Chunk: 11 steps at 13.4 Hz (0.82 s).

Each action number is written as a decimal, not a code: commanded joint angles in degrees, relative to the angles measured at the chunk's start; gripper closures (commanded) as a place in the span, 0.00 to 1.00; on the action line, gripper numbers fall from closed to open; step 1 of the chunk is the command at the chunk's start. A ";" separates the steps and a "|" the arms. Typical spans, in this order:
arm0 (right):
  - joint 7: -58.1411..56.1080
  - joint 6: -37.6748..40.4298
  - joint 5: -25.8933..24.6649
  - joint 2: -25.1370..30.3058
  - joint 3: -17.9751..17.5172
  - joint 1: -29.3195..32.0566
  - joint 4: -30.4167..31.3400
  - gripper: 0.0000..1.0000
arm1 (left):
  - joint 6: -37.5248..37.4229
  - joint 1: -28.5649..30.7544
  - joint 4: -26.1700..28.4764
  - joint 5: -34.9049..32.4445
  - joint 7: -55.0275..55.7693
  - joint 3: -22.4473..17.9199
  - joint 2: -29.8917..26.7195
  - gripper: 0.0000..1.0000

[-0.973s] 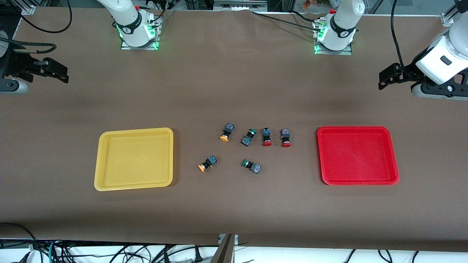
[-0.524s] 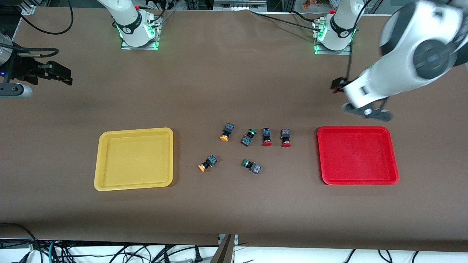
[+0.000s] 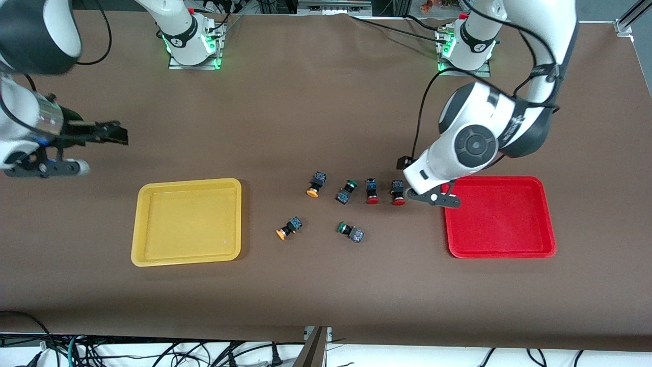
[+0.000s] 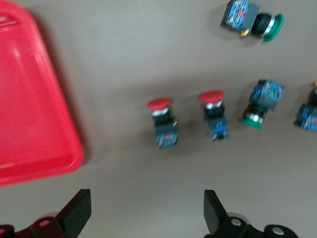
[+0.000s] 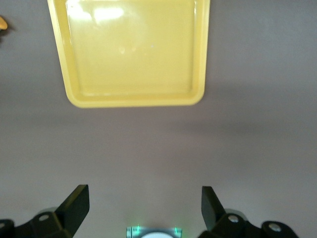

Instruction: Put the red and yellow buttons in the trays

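Two red-capped buttons lie in a row with a green-capped one, beside the red tray. Two yellow-capped buttons lie nearer the yellow tray. My left gripper hangs open and empty over the table by the red tray's corner, next to the red buttons. The left wrist view shows its gripper, both red buttons and the red tray. My right gripper is open and empty, over the table farther from the front camera than the yellow tray. The right wrist view shows its gripper and the yellow tray.
Two green-capped buttons lie among the others; they also show in the left wrist view. Both trays hold nothing. The arm bases stand along the table edge farthest from the front camera.
The left arm has swung in from its end of the table to beside the red tray and the red buttons. The right gripper has moved inward toward the yellow tray. The buttons have not moved.
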State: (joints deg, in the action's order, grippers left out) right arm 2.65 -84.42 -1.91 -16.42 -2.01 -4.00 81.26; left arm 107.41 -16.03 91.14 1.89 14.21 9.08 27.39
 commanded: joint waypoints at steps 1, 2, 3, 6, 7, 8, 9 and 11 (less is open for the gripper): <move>2.86 -5.64 0.86 -5.44 -0.19 -3.63 -0.22 0.00 | 4.19 -0.15 -1.23 0.05 0.91 -0.91 4.58 0.00; 7.23 -8.62 0.94 -7.20 -0.19 -5.39 -0.22 0.00 | 6.39 -0.23 -0.18 0.05 0.91 -0.99 5.47 0.00; 12.15 -11.44 1.03 -8.87 -0.19 -6.97 -0.22 0.00 | 9.02 -0.15 1.66 0.05 0.91 -0.99 6.00 0.00; 25.95 -20.22 1.56 -14.76 -0.19 -11.64 -0.22 0.00 | 17.81 -0.41 6.93 0.05 1.08 -1.08 7.84 0.00; 31.57 -23.30 3.30 -16.26 -0.19 -12.87 -0.22 0.00 | 19.31 -0.93 8.34 0.05 1.26 -1.08 8.46 0.00; 37.02 -26.20 4.28 -17.66 -0.19 -14.10 -0.22 0.00 | 19.42 -1.11 8.79 0.05 1.26 -0.99 9.16 0.00; 42.47 -29.71 4.11 -19.33 -0.19 -15.85 -0.22 0.00 | 19.42 -1.72 8.80 0.05 1.26 -1.08 10.74 0.00; 49.26 -37.27 3.76 -22.32 -0.10 -17.71 -0.31 0.00 | 19.59 -1.82 8.71 0.05 1.17 -1.08 11.19 0.39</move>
State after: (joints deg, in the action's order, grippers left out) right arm 45.56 -116.50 1.23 -36.45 -2.41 -20.19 81.63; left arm 126.33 -17.17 99.73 1.88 14.84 8.34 38.48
